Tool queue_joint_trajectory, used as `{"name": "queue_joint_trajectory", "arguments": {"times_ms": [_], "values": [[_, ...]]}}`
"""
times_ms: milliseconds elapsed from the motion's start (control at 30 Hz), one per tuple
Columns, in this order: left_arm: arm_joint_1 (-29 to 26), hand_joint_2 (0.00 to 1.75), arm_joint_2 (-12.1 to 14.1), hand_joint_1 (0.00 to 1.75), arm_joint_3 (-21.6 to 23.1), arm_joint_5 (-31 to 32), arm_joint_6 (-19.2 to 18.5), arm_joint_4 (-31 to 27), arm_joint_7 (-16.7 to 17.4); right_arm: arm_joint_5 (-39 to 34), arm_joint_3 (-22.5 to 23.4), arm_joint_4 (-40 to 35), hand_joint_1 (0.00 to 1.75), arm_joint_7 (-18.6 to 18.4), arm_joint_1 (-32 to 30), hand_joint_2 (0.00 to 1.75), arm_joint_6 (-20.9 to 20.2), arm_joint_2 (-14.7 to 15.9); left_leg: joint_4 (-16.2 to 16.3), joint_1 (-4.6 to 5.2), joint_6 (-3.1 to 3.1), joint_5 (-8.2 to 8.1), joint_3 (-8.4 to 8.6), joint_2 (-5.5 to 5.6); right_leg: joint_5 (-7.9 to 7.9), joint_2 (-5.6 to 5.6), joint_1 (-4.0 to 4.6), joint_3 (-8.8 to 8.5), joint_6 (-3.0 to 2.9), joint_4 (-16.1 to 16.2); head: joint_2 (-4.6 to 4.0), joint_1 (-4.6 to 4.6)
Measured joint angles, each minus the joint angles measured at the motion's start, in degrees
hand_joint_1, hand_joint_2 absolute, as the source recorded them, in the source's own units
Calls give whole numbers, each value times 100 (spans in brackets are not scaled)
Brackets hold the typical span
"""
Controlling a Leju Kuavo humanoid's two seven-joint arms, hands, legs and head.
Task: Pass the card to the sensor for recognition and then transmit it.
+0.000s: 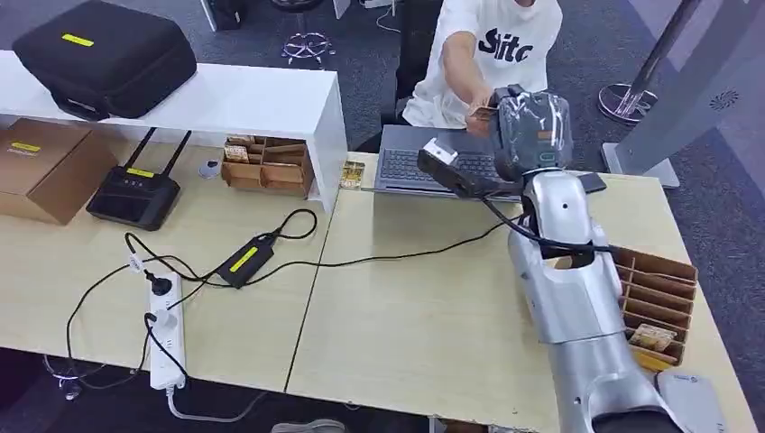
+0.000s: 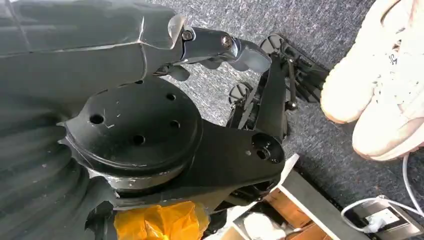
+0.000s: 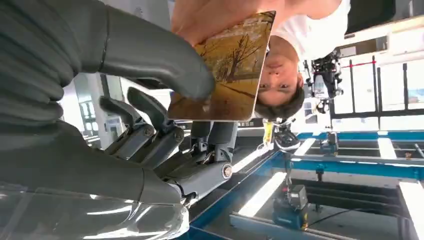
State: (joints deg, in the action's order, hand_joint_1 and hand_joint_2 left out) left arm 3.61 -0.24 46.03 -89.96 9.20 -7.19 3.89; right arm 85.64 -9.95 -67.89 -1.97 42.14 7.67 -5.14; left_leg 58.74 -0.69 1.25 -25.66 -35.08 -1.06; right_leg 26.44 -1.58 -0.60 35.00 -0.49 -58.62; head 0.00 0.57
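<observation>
Card point(image 3: 227, 70): pinched under right hand point(image 1: 532, 126) thumb and fingers point(image 3: 150, 117), raised over bench point(image 1: 406, 316) to person's hand point(image 3: 210, 17) touching it; handover under way, release outstanding, scan apparently done; left hand point(image 2: 270, 90) hangs, fingers loosely open, empty.

Card point(image 3: 227, 70): brown-gold w/ tree print; pinched by right robot hand point(image 3: 150, 100) thumb; person's hand point(image 3: 215, 17) grips opp. edge.

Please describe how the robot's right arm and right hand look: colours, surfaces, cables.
The right arm has smooth silver shells, with a black cable looping round it at mid-arm. A clear plastic wrap covers the grey wrist. The right hand has a grey ribbed cover, a thick matte grey thumb, and darker metallic fingers with visible pivots.
</observation>
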Motion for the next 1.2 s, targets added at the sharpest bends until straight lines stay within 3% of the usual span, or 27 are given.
{"name": "queue_joint_trajectory", "arguments": {"times_ms": [300,600,633,733,800,1000,1067,1133,1200], "values": [[-5,175,-9,0,0,0,44,0,-17,-13,-384,133,0,48,-178,175,-114,2,0,-1,0,0,1,-2,1,2,0,2,-1,-1,0,2],[-6,175,-11,0,-4,0,59,0,-42,-61,-470,168,0,13,-275,175,-76,50,0,0,0,0,1,-1,1,1,0,2,-1,2,0,0],[-9,175,-18,0,-7,0,66,0,-48,-107,-470,129,0,11,-329,0,-59,79,0,0,0,0,1,0,1,-1,0,3,-1,2,0,0],[-18,175,-39,0,-42,0,114,0,-68,-493,-450,-134,0,88,-543,0,2,188,0,1,-2,-2,2,-1,1,2,-1,4,-1,3,0,2],[-19,175,-66,0,-101,0,160,0,-114,-1267,-297,-433,0,308,-747,0,-107,225,1,1,-3,-2,1,0,1,0,-1,4,-1,5,0,0],[-47,175,-153,0,-411,0,236,0,-195,-5315,915,-1399,0,1345,-1433,0,-1328,356,2,2,-11,-12,2,3,4,-7,-1,1,3,11,0,2],[-65,175,-168,0,-498,0,234,0,-197,-7400,1679,-1611,0,1591,-1727,0,-1931,496,3,2,-15,-15,3,10,5,-14,-1,-6,5,20,0,4],[-89,175,-175,0,-544,0,234,0,-199,-8754,2433,-1637,0,1538,-1966,0,-2346,647,3,2,-27,-23,4,20,8,-26,-1,-15,10,24,0,0],[-138,175,-175,0,-588,0,229,0,-199,-9515,3278,-1527,0,1556,-2203,0,-2755,899,3,3,-34,-27,2,36,16,-42,-2,-30,22,28,0,-2]]}}
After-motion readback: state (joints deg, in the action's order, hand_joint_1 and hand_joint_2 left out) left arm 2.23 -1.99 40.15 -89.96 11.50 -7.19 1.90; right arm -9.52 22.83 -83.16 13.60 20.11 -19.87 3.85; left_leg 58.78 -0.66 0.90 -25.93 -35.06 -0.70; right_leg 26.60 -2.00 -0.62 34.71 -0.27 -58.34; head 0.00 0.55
